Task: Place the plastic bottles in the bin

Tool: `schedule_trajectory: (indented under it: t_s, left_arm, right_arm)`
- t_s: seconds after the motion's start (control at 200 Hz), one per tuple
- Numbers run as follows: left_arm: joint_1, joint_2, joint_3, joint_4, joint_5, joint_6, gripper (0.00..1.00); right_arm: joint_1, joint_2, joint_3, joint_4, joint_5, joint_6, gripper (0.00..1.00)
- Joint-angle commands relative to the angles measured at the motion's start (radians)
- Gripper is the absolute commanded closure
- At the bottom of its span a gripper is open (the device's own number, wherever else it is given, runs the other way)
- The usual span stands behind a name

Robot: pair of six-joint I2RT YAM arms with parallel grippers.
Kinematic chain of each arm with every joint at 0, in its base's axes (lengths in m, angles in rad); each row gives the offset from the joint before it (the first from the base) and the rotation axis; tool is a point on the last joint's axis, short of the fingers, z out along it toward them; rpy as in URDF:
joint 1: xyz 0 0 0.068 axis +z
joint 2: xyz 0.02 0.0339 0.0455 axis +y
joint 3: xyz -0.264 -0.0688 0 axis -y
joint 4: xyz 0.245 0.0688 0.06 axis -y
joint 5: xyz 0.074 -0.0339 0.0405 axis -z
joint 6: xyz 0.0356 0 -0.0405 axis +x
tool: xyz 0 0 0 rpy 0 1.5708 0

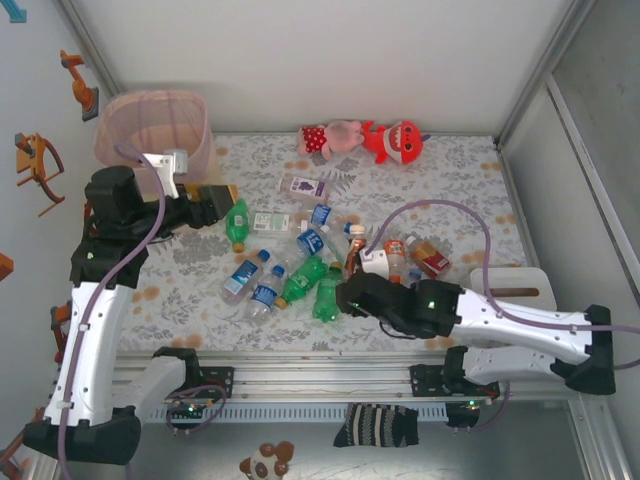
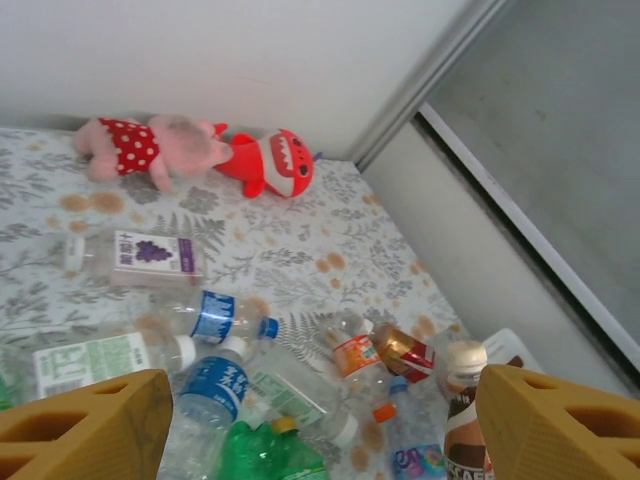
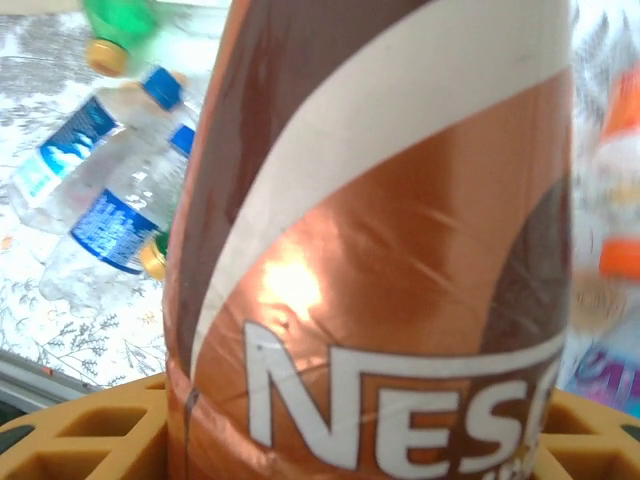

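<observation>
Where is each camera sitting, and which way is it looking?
Top camera: above and behind the robot, looking down on the table, bottles and bin; left arm and right arm show.
Left wrist camera: on the left arm, facing across the table toward the toys; open left claw at the bottom.
Right wrist camera: on the right arm, facing a brown bottle very close; right claw on either side of it.
Shared: all three show the brown bottle.

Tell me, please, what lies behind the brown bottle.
Left of the brown bottle, two blue-labelled bottles and a green one lie on the table; anything straight behind it is covered.
</observation>
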Motion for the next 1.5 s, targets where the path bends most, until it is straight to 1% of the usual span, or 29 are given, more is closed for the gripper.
schedule_trajectory:
  t_s: [0.0,0.045,0.095,0.18,0.305,0.371,0.571,0.696,0.801,0.946,1.082,1.252,1.352,1.437,1.492]
  left_arm:
    - [-0.050,-0.018,-0.036,0.142,0.059,-0.073,0.21]
    - [-0.080,-0.017,-0.047,0.178,0.076,-0.086,0.21]
    - [-0.113,-0.014,-0.060,0.229,0.108,-0.100,0.21]
    - [-0.179,-0.006,-0.075,0.295,0.118,-0.111,0.21]
    - [-0.292,0.017,-0.070,0.354,0.114,-0.089,0.20]
    - [-0.356,0.032,-0.061,0.373,0.115,-0.059,0.20]
    - [-0.535,0.089,-0.014,0.418,0.118,0.022,0.17]
    - [-0.618,0.124,0.016,0.436,0.112,0.064,0.17]
    - [-0.660,0.148,0.036,0.457,0.113,0.078,0.17]
    - [-0.695,0.175,0.068,0.457,0.125,0.103,0.16]
    - [-0.716,0.180,0.070,0.481,0.155,0.122,0.19]
    - [-0.721,0.174,0.070,0.477,0.178,0.150,0.29]
    - [-0.721,0.171,0.070,0.473,0.183,0.162,0.34]
    - [-0.721,0.171,0.074,0.465,0.186,0.170,0.42]
    - [-0.722,0.170,0.074,0.462,0.187,0.175,0.44]
  right_arm:
    - [-0.053,-0.082,0.002,0.133,-0.020,-0.336,0.45]
    - [-0.073,-0.119,-0.012,0.189,-0.078,-0.423,0.45]
    - [-0.089,-0.154,-0.025,0.239,-0.112,-0.488,0.45]
    - [-0.134,-0.199,-0.028,0.299,-0.200,-0.595,0.46]
    - [-0.211,-0.217,0.020,0.311,-0.338,-0.684,0.46]
    - [-0.228,-0.212,0.052,0.313,-0.399,-0.730,0.46]
    - [-0.235,-0.176,0.147,0.330,-0.545,-0.782,0.46]
    - [-0.235,-0.160,0.177,0.378,-0.620,-0.769,0.46]
    - [-0.234,-0.153,0.193,0.424,-0.656,-0.760,0.46]
    - [-0.235,-0.138,0.224,0.445,-0.687,-0.757,0.47]
    - [-0.235,-0.127,0.225,0.505,-0.714,-0.734,0.47]
    - [-0.234,-0.109,0.225,0.578,-0.754,-0.698,0.48]
    - [-0.235,-0.104,0.224,0.585,-0.750,-0.695,0.48]
    - [-0.236,-0.104,0.217,0.579,-0.743,-0.697,0.48]
    - [-0.235,-0.104,0.217,0.571,-0.730,-0.701,0.48]
